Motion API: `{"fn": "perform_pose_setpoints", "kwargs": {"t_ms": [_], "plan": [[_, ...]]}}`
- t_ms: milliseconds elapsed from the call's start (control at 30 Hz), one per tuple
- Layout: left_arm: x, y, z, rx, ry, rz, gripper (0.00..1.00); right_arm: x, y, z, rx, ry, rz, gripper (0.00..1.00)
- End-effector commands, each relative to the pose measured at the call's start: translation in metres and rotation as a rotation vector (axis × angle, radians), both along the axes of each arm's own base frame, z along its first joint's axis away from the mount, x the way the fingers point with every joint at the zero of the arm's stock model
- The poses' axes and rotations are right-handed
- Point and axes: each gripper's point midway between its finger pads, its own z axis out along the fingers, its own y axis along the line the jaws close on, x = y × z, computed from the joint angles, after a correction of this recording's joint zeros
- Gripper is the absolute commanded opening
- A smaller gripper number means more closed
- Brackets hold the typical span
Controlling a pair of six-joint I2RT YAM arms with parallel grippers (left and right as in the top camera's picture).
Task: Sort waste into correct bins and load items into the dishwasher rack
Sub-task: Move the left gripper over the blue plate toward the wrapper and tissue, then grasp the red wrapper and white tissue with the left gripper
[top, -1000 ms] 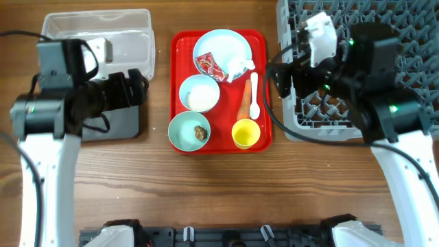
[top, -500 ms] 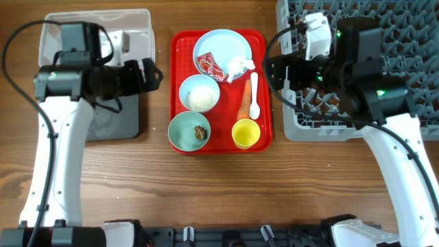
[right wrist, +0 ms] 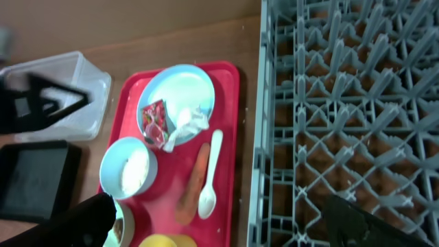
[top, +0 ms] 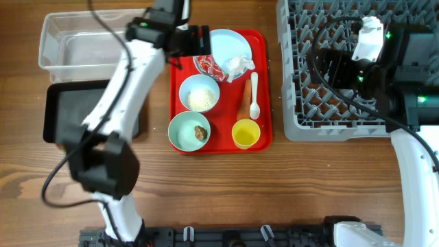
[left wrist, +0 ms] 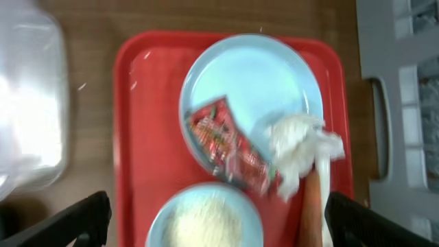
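On the wooden table (top: 206, 192), seen from overhead, a red tray (top: 228, 113) lies at centre, between 2 bins on the left and the rack (top: 302, 116) on the right. Bins: a clear tub (top: 82, 41) at far left and, just near of it, a black tray (top: 65, 116). On the far end of the red tray lies a pale blue plate (top: 230, 42); a red wrapper (top: 208, 66) rests on its near left edge and a crumpled tissue (top: 238, 65) on its near right edge. Near of the plate, on the left side of the red tray, stands a white bowl (top: 182, 92) holding rice (top: 199, 99); near of that stands a mint bowl (top: 182, 130) with a brown lump (top: 200, 131) inside. The yellow cup (top: 245, 133) stands upright in the near right corner. Between plate and cup, along the right side, lie the carrot (top: 244, 101) and the white spoon (top: 254, 96), side by side, the carrot to the left. The left arm reaches from the near left across the black tray to the far left corner of the red tray; the left gripper (left wrist: 218, 201) hangs above the plate's near left edge, jaws spread wide, nothing between them. In the left wrist view its 2 fingers (left wrist: 75, 223) frame the wrapper, the tissue and the far rim of the white bowl. The right gripper (right wrist: 216, 199) is over the left part of the rack, jaws likewise wide and holding nothing; its wrist view looks across the rack's left edge toward the red tray.
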Motion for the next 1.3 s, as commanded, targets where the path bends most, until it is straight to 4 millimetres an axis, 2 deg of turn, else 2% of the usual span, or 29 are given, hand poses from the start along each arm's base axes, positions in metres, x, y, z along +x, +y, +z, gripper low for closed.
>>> {"fn": "perform_pose_setpoints", "kwargs": {"t_ms": [0,133,267,500,667,900,933,967,1033,1100,1167,1200,1267], "plan": [[0.022,-0.03,-0.029,-0.006,-0.021,0.013,1.0,-0.003,-0.002,0.009,-0.015,-0.02,-0.002,1.0],[0.028,-0.064,-0.06,-0.009,-0.026,-0.04,1.0,-0.005,-0.002,0.006,-0.014,-0.004,-0.003,1.0],[0.028,-0.081,-0.09,-0.001,0.0,-0.056,1.0,-0.01,-0.002,0.002,-0.014,0.023,-0.003,1.0],[0.025,-0.081,-0.13,-0.016,0.081,0.026,0.99,-0.014,-0.002,-0.002,-0.013,0.046,-0.003,1.0],[0.022,-0.084,-0.145,-0.009,0.109,0.017,1.0,-0.014,-0.002,-0.003,-0.011,0.053,-0.005,1.0],[0.011,-0.098,-0.169,-0.027,0.163,-0.022,0.99,-0.017,-0.002,-0.006,-0.011,0.067,-0.004,1.0],[0.012,-0.099,-0.169,-0.028,0.162,-0.023,0.97,-0.017,-0.002,-0.006,-0.011,0.067,-0.004,1.0],[0.012,-0.099,-0.17,-0.028,0.16,-0.023,0.9,-0.017,-0.002,-0.006,-0.011,0.067,-0.004,1.0],[0.013,-0.099,-0.171,-0.029,0.158,-0.023,0.71,-0.017,-0.002,-0.006,-0.011,0.067,-0.004,1.0],[0.014,-0.1,-0.174,-0.03,0.157,-0.023,0.45,-0.017,-0.002,-0.006,-0.011,0.067,-0.004,1.0],[0.014,-0.1,-0.176,-0.03,0.155,-0.023,0.34,-0.017,-0.002,-0.006,-0.011,0.068,-0.004,1.0],[0.015,-0.1,-0.176,-0.032,0.153,-0.023,0.21,-0.017,-0.002,-0.006,-0.011,0.068,-0.004,1.0],[0.016,-0.101,-0.176,-0.033,0.15,-0.024,0.09,-0.017,-0.002,-0.006,-0.011,0.068,-0.004,1.0]]}}
